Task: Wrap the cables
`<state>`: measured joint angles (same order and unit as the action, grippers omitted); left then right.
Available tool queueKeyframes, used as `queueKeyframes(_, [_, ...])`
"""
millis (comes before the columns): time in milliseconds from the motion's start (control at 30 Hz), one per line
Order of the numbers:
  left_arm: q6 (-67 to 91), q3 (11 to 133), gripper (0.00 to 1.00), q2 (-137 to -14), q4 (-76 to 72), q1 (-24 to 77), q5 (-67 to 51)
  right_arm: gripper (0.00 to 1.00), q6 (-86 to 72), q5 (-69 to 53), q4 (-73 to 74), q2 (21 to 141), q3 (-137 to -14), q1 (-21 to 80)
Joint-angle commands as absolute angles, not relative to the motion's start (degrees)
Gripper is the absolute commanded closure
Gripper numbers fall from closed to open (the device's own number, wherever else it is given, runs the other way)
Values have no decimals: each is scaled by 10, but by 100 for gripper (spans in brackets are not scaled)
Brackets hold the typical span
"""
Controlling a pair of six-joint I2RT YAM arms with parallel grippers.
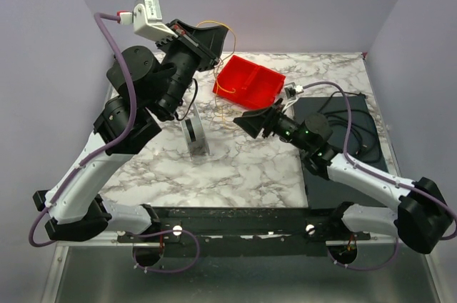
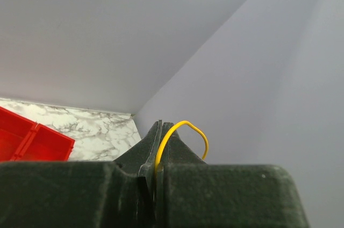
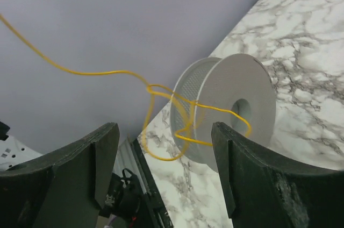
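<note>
Cables (image 3: 107,72), thin and yellow, look mostly not wrapped yet. Loose loops hang in the air just beside the white spool (image 3: 236,104), which stands on its edge near the middle of the tabletop, and I cannot tell if any turn lies tight on its core. One strand rises toward the middle of the far side, where the left gripper (image 2: 163,127) is high above the table with its fingers pinched on the wire. The right gripper (image 3: 165,131) faces the spool with fingers wide apart and holds nothing. A red bin (image 1: 250,81) sits near the far edge. I judge nearly all the winding is left.
</note>
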<state>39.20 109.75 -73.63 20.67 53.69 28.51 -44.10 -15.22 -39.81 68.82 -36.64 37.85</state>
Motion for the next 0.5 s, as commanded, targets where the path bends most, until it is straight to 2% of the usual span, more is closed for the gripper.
queueKeyframes(0, [376,1104,100,-737,183,535,285,23,-313,-90,-311,693,-415,408])
queueKeyframes(200, [375,1157,100,-781,190,535,265,23,-335,57,-261,760,-486,408])
queueKeyframes(267, [377,1179,100,-796,197,535,260,28,-341,65,-249,777,-512,409])
queueKeyframes(467, [372,1224,100,-828,216,535,256,35,-325,85,-181,805,-552,409])
